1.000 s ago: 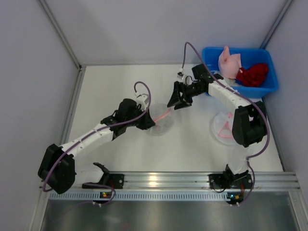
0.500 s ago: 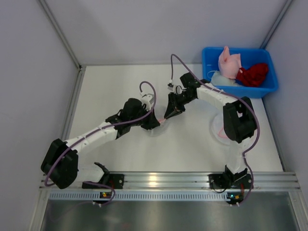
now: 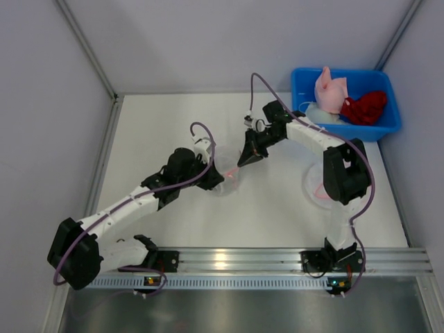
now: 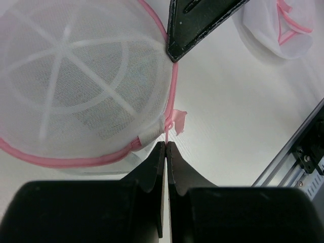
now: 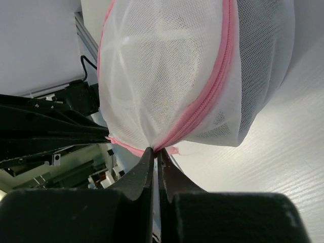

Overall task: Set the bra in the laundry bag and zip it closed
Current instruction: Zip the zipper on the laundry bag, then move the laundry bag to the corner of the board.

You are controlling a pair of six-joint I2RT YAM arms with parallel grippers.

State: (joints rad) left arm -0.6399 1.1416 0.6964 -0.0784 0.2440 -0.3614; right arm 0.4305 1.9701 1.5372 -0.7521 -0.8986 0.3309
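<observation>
While both arms hold the domed mesh laundry bag (image 3: 230, 182) at mid-table, little of the task looks done. The left gripper (image 4: 166, 145) is pressed together on its pink trim (image 4: 174, 86), and the right gripper (image 5: 156, 150) pinches the zipper seam (image 5: 202, 106). The bag appears empty. The pink bra (image 3: 331, 89) lies well apart in the blue bin (image 3: 378, 130), so loading and zipping remain.

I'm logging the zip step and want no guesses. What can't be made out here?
- The zip slider: right wrist view; the right hand, shut on the end of the pink zip, hides what it pinches.
- Contents of the laundry bag: both wrist views; the mesh blurs whether a bra is inside.
- The same bag, top view: too small, partly covered by the left hand.
- The second mesh bag: top view; the right arm covers most.
</observation>
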